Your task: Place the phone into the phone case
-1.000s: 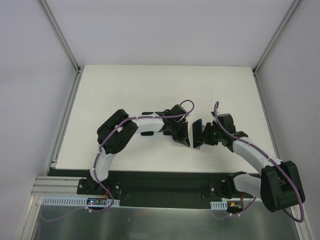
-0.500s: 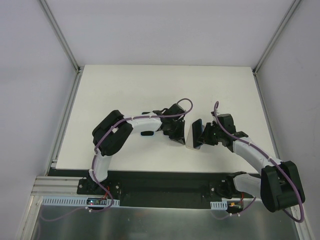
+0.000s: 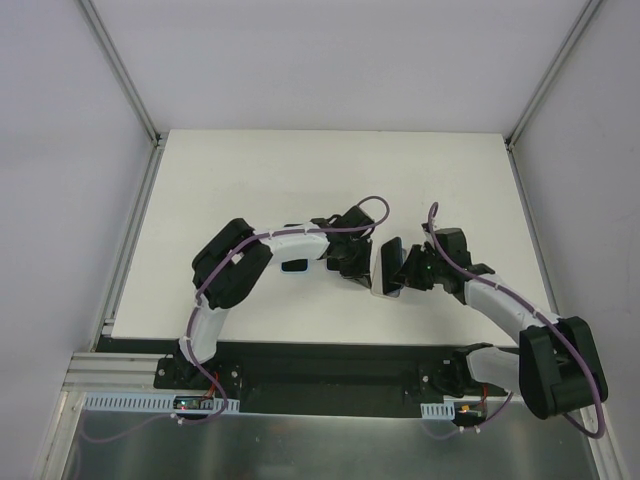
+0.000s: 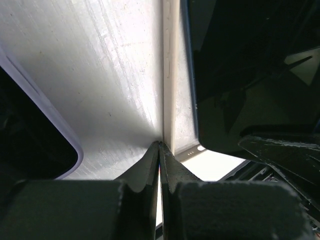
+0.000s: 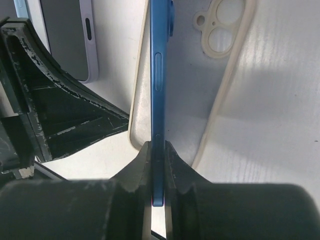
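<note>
No text, brand, number or sign can be read on the phone [image 5: 159,75] or phone case [image 5: 192,102].

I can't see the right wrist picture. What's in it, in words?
The right gripper pinches a blue phone edge-on, held over a pale phone case on the white table. The case's camera holes show at the top.

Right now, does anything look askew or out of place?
The phone stands on edge in the right gripper, over the case, not flat in it. A second, lilac phone lies nearby.
</note>
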You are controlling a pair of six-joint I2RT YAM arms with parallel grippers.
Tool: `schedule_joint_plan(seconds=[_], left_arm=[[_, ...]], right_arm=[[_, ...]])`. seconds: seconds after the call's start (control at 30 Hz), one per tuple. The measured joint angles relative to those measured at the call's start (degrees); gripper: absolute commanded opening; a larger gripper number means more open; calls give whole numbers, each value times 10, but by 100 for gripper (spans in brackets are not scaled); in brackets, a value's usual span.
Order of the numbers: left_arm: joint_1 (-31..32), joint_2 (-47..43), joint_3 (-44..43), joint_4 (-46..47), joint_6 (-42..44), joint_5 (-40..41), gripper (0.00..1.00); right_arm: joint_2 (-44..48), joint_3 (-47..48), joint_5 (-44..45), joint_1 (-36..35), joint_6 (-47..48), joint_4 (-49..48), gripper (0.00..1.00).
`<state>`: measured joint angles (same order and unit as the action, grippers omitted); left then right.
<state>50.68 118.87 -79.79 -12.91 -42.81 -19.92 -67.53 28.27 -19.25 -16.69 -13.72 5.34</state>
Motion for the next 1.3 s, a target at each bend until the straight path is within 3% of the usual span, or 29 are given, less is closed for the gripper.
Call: schedule_joint_plan(seconds=[0.8, 1.0, 1.3], left_arm=[[-1, 15, -17, -10, -13, -17, 0], [-2, 15, -21, -18, -13, -9, 0], [-2, 10, -20, -21, -9, -5, 14]], right_arm=[[-61, -44, -89, 16, -73, -152, 1], [-71, -45, -98, 19, -77, -167, 14], [-74, -33, -77, 14, -77, -135, 22]])
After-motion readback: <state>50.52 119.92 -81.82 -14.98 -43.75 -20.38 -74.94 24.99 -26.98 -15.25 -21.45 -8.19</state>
